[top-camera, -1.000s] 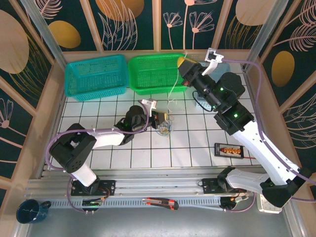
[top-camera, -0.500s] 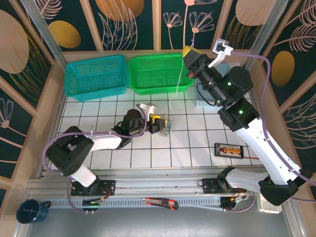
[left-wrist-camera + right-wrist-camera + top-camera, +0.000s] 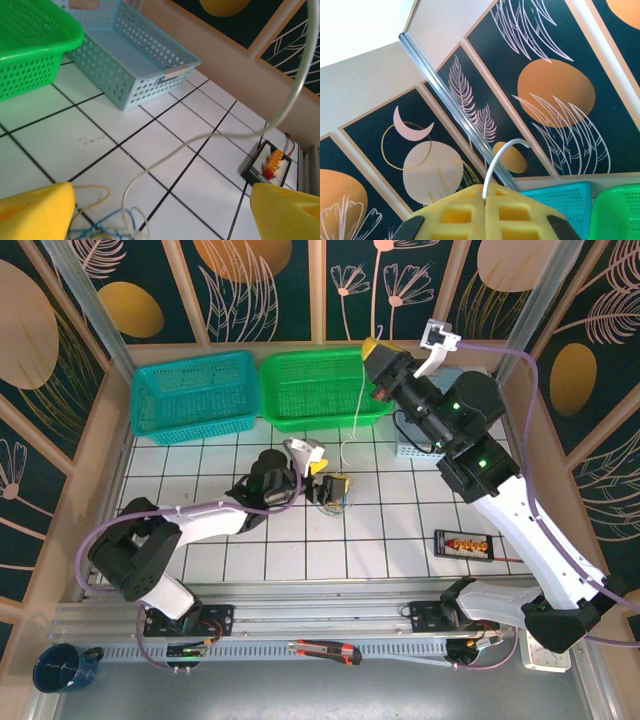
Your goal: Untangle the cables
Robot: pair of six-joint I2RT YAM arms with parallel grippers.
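Left tool [image 3: 328, 475], mid-bench: pads were clamped on the cables [image 3: 336, 500] a second ago. Now they are spread wide and hold nothing. The cables lie as a small blue, yellow and white knot on the tiled bench [image 3: 400, 550], just right of that tool.

White cable [image 3: 359, 400]: it leaves the knot and climbs toward the far side, past the right end of the green basket [image 3: 310, 390]. It hangs straighter than a second ago.

Right tool [image 3: 377, 350], far and high above that basket's right corner: pads pressed together, pinching the white cable's top end. It sits farther back than a second ago.

Reading: nothing anchors the knot now, and only the far tool pulls. The white cable still runs into the knot, so it is probably not free yet. More lift may drag the whole knot along.

Views:
- Left wrist: the yellow fingers [image 3: 35, 210] stand far apart at the bottom corners, and the knot lies low between them, touching neither. The white cable crosses a tile, then rises at the right. Beyond are a pale blue basket [image 3: 135, 55] and a black board [image 3: 270, 162]. The top view is too small to show the gap between pads and knot.
- Right wrist: the white cable comes out of the seam between the shut pads [image 3: 455, 215]. This confirms a pinch that the top view only hints at.
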